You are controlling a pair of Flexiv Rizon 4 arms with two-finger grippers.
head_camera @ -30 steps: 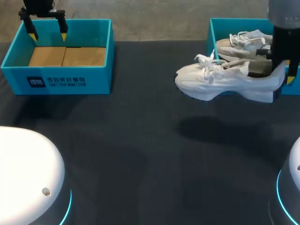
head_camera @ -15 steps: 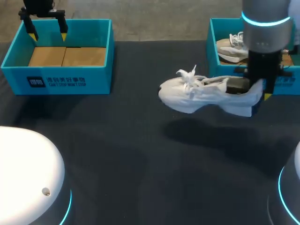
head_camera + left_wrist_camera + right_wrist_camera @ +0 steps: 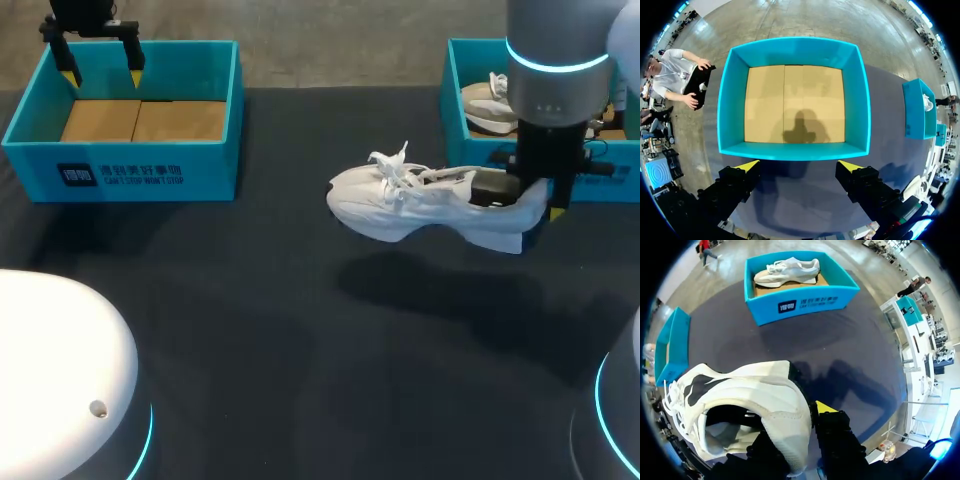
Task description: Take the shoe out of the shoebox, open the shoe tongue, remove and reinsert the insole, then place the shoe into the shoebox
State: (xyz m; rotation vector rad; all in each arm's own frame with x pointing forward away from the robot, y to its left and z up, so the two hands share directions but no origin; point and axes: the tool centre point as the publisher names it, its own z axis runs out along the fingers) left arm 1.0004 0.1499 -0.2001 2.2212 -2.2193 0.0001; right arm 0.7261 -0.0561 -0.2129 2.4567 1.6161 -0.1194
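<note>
Right gripper (image 3: 538,203) is clamping the shoe (image 3: 420,200) by its heel above the table (image 3: 250,300); left gripper (image 3: 102,77) is hanging apart over the left box (image 3: 120,172).

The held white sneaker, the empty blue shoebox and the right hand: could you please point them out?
held white sneaker (image 3: 420,212), head view, midfoot side.
empty blue shoebox (image 3: 205,170), head view, front wall.
right hand (image 3: 538,203), head view, midway between fingertips, at the heel.

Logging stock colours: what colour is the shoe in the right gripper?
The shoe is white with a dark lining, clearest in the head view.
</note>
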